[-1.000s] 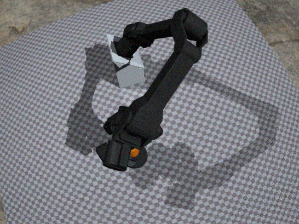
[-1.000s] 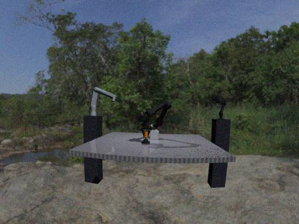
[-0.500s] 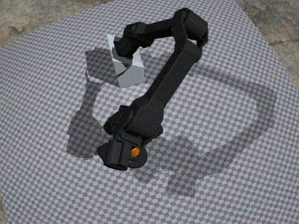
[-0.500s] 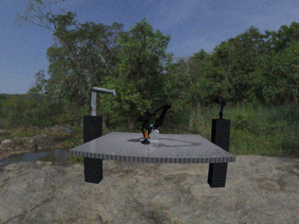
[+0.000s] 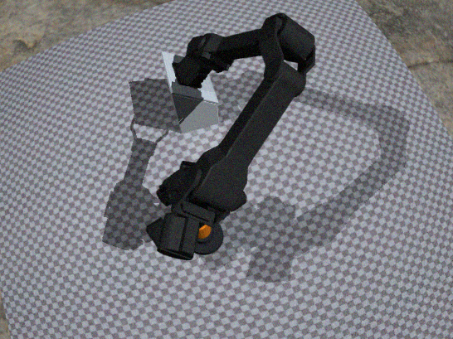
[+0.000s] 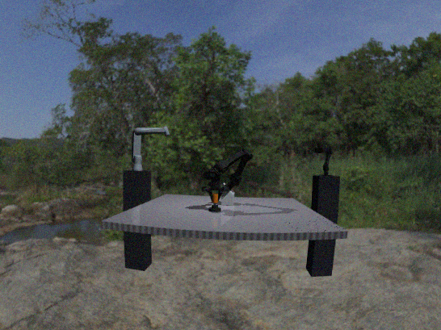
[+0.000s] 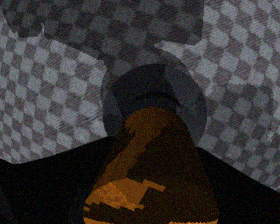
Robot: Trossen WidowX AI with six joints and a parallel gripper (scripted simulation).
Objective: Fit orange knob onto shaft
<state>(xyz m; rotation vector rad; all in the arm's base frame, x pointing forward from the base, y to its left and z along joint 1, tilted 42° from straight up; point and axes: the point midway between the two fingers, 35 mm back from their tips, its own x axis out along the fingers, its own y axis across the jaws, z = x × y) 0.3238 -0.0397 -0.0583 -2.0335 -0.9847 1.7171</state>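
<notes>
The orange knob (image 5: 203,231) (image 6: 215,197) (image 7: 150,165) is upright between my fingers. My gripper (image 6: 215,196) is shut on it; in the wrist view the dark fingers reach in from both sides of the knob. The dark round pedestal (image 5: 215,243) (image 6: 215,209) (image 7: 197,107) is directly below the knob. In the wrist view the knob's narrower far end overlaps the pedestal's raised middle. The silver shaft cannot be seen, and the knob's hole is hidden underneath. I cannot tell how far the knob's bottom is from the pedestal.
My arm's base stands on a pale wedge-shaped block (image 5: 201,118) (image 6: 228,198) on the checkered table (image 5: 353,266) (image 6: 258,227). Two dark pillars (image 6: 137,190) (image 6: 325,194) beyond the table carry other arms, a grey one (image 6: 137,150) and a black one (image 6: 326,162).
</notes>
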